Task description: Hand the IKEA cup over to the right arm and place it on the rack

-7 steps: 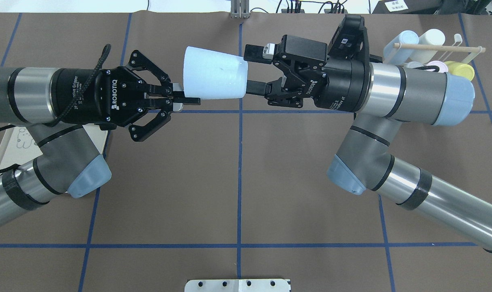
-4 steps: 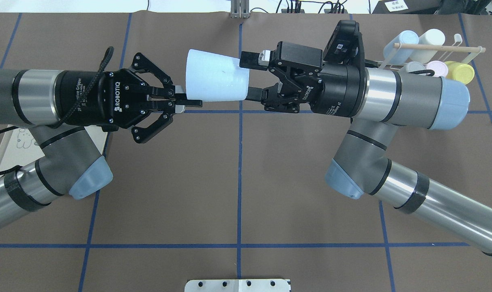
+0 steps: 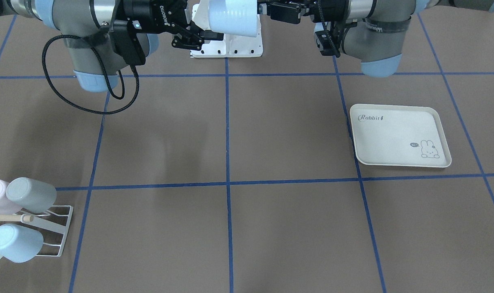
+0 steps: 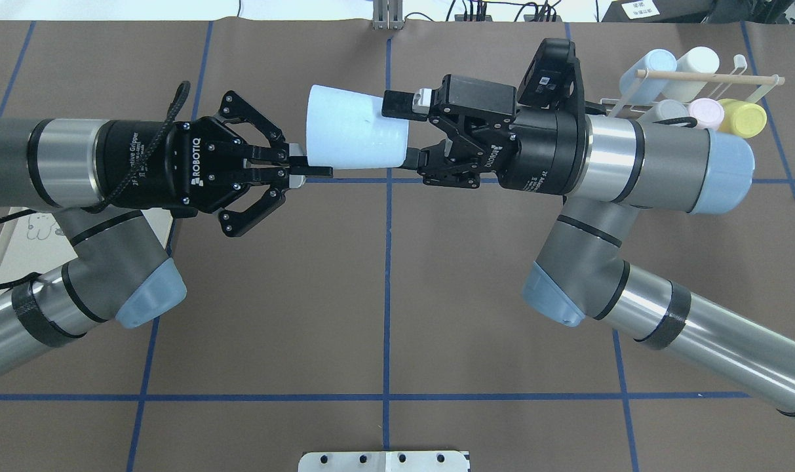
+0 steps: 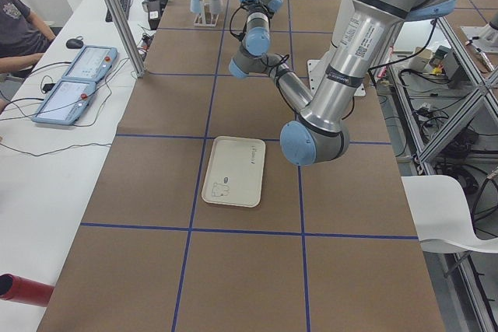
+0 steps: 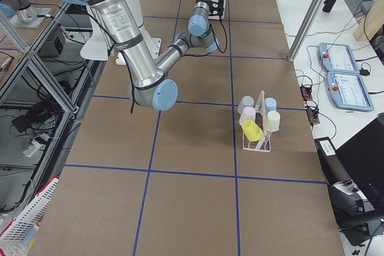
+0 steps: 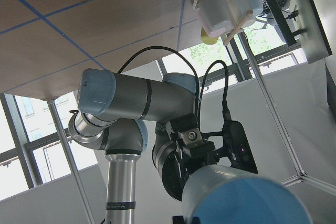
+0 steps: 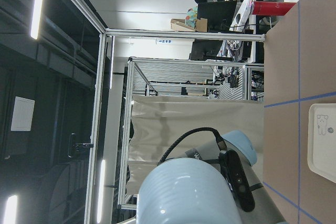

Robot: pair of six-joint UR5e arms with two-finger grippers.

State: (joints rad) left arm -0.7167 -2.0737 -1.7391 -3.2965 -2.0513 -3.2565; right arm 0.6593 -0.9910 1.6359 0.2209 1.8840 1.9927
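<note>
Clock positions refer to the overhead view, with 12 o'clock at the table edge far from the robot.

**Markings.** Both gripper bodies carry the white word "ROBOTIQ". The tray (image 3: 393,134) is printed "Rabbit" beside a small rabbit drawing.

**Task item.** The IKEA cup (image 4: 354,134) is smooth, pale blue and tapered. It is held on its side in the air near 12 o'clock, above the table (image 4: 272,295). Its wide mouth faces 9 o'clock and its narrow base faces 3 o'clock.

**Grippers.** The left gripper (image 4: 300,169) has its fingers closed on the mouth rim at the 6 o'clock side, pinching the wall. The right gripper (image 4: 404,131) has its fingers spread astride the base, one along the 12 o'clock side and one by the 6 o'clock side. Whether these pads press the cup cannot be told.

**Containers.** The rack (image 4: 740,62), at 2 o'clock, is white wire with upturned prongs and a light wooden rod (image 4: 708,77). It holds five tapered cups (image 4: 653,65): pale blue, white, grey, pink and yellow. The tray, at 9 o'clock, is a cream rounded rectangle with a raised lip.

**Surface.** The table is covered in brown paper with a blue tape grid.
</note>
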